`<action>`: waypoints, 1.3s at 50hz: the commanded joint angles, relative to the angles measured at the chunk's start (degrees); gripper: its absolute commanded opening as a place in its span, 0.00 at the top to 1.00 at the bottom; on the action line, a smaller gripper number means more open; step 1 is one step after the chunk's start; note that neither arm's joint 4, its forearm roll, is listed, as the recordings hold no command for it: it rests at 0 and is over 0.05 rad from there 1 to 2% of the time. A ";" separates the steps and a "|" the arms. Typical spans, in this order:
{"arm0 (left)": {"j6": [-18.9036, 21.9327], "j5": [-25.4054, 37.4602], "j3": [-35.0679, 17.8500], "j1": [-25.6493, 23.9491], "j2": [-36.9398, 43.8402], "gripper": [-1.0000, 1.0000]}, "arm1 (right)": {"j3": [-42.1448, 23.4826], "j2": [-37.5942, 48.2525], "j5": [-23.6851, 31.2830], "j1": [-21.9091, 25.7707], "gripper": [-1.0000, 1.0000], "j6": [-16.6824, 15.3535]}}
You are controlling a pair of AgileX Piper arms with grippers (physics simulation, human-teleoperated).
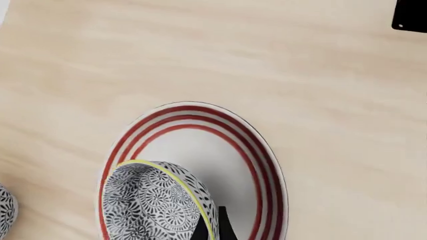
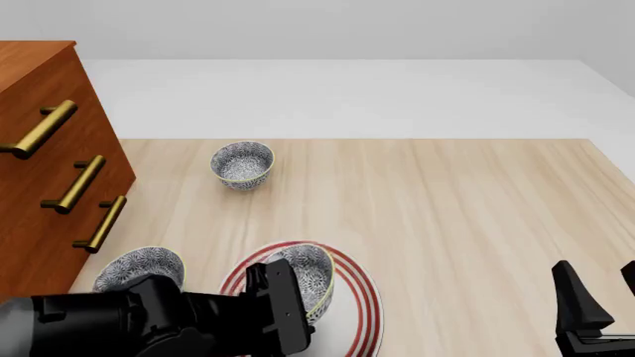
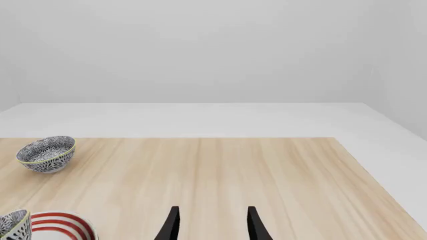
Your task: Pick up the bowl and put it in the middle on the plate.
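The bowl point(image 2: 309, 277) is black-and-white patterned with a yellow rim, and it hangs tilted over the plate point(image 2: 363, 301), a wide white plate with red rings near its rim. My left gripper point(image 2: 285, 288) is shut on the bowl's rim. In the left wrist view the bowl point(image 1: 155, 204) covers the near part of the plate point(image 1: 200, 150), with the rim pinched in the left gripper point(image 1: 212, 226). My right gripper point(image 2: 599, 291) stands open and empty at the table's near right; its fingers point(image 3: 172, 222) frame bare wood. The right wrist view catches the plate point(image 3: 67, 224) at its edge.
A look-alike bowl point(image 2: 243, 163) sits far left on the table, and another point(image 2: 137, 268) stands beside the plate near the wooden drawer cabinet point(image 2: 50, 171). The cabinet's brass handles jut toward the table. My left arm point(image 2: 109, 323) hides the near left corner.
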 commanded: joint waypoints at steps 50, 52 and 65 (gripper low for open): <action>-1.26 -1.82 0.65 -2.65 4.81 0.00 | -0.02 0.23 -0.16 -0.04 0.00 0.03; -1.32 -1.81 0.62 -2.73 4.61 0.00 | -0.08 0.16 0.02 -0.04 0.00 0.09; -1.09 0.15 0.00 -3.78 1.43 0.00 | -0.09 0.18 0.00 -0.06 0.00 0.09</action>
